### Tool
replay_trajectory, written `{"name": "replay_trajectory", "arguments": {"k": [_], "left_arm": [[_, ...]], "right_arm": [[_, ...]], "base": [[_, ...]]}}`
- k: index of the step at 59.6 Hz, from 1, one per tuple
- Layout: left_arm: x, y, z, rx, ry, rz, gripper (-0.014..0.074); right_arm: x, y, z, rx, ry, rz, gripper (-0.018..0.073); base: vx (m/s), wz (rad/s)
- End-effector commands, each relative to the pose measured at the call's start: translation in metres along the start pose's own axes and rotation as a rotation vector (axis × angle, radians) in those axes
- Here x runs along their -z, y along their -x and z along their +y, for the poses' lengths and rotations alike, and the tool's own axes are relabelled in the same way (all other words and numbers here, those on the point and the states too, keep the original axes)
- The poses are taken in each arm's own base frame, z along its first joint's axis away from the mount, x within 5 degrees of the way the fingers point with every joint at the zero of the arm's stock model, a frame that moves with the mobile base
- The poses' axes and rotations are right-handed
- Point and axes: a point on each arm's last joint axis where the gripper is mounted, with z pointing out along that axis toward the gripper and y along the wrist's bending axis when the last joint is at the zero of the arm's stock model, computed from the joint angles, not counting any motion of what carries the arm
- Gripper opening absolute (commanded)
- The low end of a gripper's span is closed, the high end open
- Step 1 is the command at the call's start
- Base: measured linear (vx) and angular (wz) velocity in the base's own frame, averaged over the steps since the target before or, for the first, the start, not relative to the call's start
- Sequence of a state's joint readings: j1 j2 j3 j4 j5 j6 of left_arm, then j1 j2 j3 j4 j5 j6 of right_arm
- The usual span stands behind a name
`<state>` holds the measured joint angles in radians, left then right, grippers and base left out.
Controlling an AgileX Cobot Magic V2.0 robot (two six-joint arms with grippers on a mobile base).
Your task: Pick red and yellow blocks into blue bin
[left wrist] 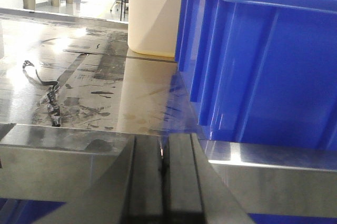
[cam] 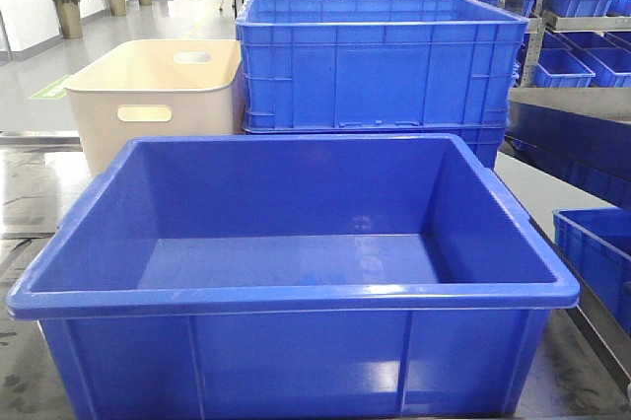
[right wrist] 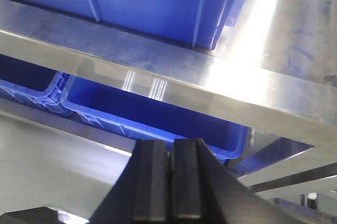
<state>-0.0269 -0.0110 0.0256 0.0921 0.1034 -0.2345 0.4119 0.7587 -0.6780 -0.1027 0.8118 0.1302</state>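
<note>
The blue bin (cam: 296,294) fills the front view, close to the camera, and nothing shows inside it. Its ribbed outer wall (left wrist: 263,71) stands at the right of the left wrist view. The red cube and the yellow brick are out of view in all frames. My left gripper (left wrist: 164,153) is shut and empty, raised at the steel table's near edge, left of the bin. My right gripper (right wrist: 169,155) is shut and empty, raised near the table's edge, by the bin's corner (right wrist: 210,3). No gripper shows in the front view.
A cream tub with handle cutouts (cam: 158,95) stands behind the bin at left, also in the left wrist view (left wrist: 152,13). A ribbed blue crate (cam: 380,60) stands behind at right. The steel table (left wrist: 95,87) is smeared. More blue bins (right wrist: 158,119) sit below the table.
</note>
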Motion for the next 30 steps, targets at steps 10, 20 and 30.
{"name": "replay_trajectory", "arguments": {"k": [10,20,30], "left_arm": [[0.003,0.0153,-0.0031,-0.025,-0.028,-0.134,-0.0008],[0.0034,0.0177,-0.0033,-0.035,-0.029,-0.158,-0.0007],[0.0033,0.0176,-0.0033,-0.035,-0.029,-0.156,-0.0007]], "right_arm": [[0.007,0.0117,-0.001,0.011,-0.006,-0.088,-0.001],[0.007,0.0117,-0.001,0.011,-0.006,-0.088,-0.001],[0.007,0.0117,-0.001,0.011,-0.006,-0.088,-0.001]], "base": [[0.0,0.0],[0.0,0.0],[0.0,0.0]]}}
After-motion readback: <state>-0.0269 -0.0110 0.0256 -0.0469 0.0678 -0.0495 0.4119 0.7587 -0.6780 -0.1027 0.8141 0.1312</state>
